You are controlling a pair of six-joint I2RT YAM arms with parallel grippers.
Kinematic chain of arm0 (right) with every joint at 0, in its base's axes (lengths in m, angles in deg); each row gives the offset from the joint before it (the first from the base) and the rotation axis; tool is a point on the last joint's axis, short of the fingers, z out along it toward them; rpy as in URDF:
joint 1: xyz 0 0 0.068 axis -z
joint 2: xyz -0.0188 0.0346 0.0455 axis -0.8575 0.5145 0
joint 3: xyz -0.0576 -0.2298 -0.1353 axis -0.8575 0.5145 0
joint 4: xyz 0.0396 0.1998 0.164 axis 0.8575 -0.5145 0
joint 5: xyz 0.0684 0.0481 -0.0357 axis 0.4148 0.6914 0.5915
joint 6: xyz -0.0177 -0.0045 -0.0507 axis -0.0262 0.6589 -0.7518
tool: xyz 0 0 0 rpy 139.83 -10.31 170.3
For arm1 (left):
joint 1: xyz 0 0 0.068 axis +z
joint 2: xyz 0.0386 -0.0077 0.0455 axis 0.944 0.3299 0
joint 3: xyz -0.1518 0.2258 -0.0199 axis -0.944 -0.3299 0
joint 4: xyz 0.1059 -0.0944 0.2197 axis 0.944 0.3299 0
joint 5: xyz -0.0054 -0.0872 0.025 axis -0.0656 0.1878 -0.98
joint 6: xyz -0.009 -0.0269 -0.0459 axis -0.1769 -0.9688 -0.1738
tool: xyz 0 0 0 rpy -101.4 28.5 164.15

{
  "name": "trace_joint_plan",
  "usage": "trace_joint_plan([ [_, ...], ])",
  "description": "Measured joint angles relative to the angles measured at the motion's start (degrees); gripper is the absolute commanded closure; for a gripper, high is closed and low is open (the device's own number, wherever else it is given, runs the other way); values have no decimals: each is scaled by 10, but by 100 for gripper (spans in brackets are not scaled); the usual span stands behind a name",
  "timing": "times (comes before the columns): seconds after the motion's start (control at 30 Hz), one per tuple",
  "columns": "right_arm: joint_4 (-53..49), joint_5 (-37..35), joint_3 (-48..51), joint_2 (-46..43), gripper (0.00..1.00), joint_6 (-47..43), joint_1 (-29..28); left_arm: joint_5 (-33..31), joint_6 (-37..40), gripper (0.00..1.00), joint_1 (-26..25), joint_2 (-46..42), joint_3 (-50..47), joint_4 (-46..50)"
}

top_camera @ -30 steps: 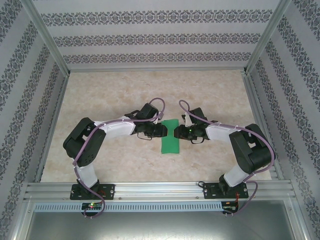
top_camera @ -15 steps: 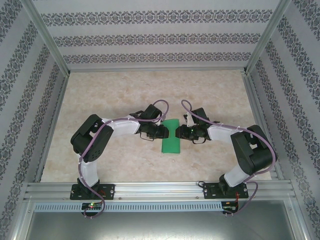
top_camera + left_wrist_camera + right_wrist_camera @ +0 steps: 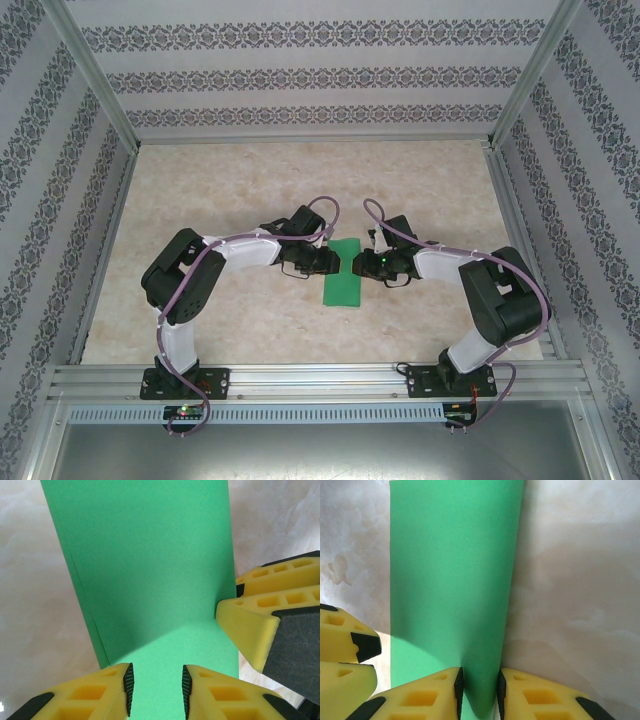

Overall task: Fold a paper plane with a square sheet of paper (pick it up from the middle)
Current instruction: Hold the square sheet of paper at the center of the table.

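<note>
Square sheet of paper [image 3: 343, 272], bright green, folded narrow; flat on the table [image 3: 240, 190], centre

The square sheet of paper [image 3: 150, 580] runs past the top and bottom edges of both my wrist views. On the right gripper [image 3: 479, 685] I cannot tell whether the jaws pinch it.

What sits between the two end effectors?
The square sheet of paper, folded narrow, lies between the left end effector and right end effector, seen in the top external view.
</note>
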Motion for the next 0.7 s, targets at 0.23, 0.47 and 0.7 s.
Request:
trace_joint_plan([
  [0.23, -2, -5, -2, 1, 71, 12, -4, -2, 2, 64, 0, -1, 0, 11],
  [0.47, -2, -10, -2, 1, 71, 16, -7, -27, 7, 64, 0, -14, 0, 33],
  [0.7, -11, -19, -10, 3, 71, 26, -11, -55, 16, 60, 0, -38, 0, 54],
])
